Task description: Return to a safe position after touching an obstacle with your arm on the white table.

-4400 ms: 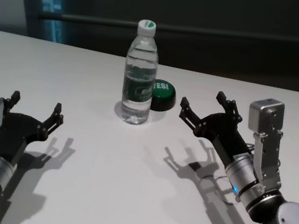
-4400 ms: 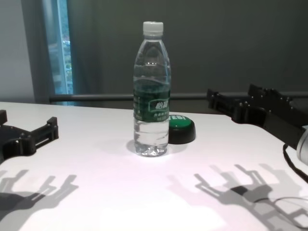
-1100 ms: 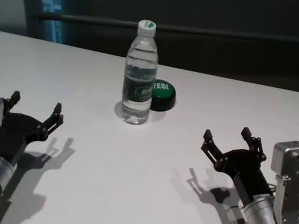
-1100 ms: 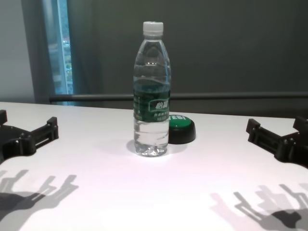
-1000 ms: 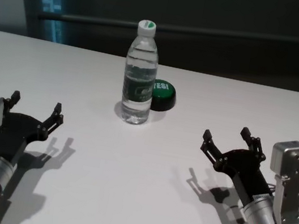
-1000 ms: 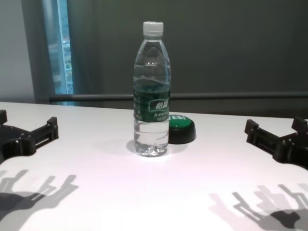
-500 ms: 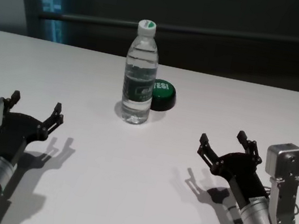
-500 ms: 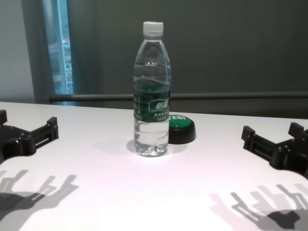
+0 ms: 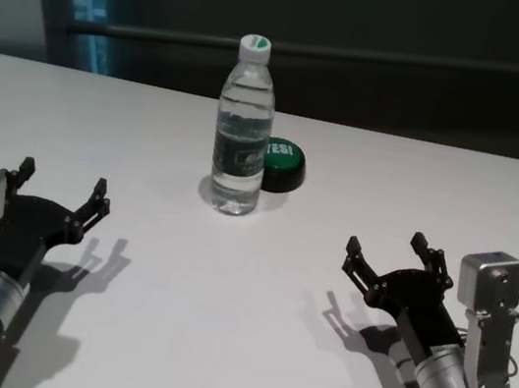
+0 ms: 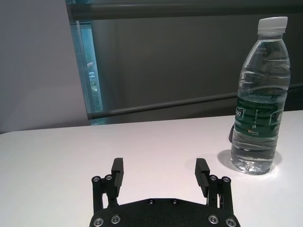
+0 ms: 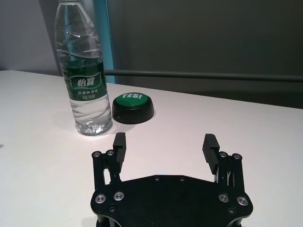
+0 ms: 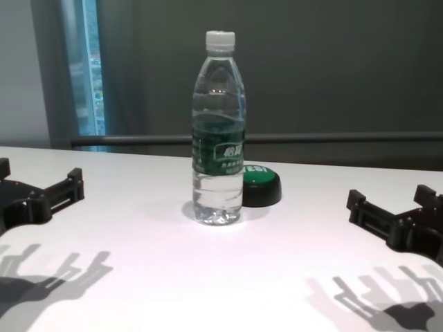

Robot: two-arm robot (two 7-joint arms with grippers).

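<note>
The obstacle, a tall clear water bottle with a white cap and dark green label, stands upright on the white table at centre back. It also shows in the chest view, the left wrist view and the right wrist view. My right gripper is open and empty, low over the table at the near right, well clear of the bottle; it shows in the chest view and its own wrist view. My left gripper is open and empty at the near left.
A low round green button on a black base sits just behind and right of the bottle, seen also in the chest view and the right wrist view. A dark rail and wall run behind the table's far edge.
My right arm has drawn back from beside the bottle toward the near right and lowered over the table, settling slightly left in the last second. The left arm and bottle have not moved.
</note>
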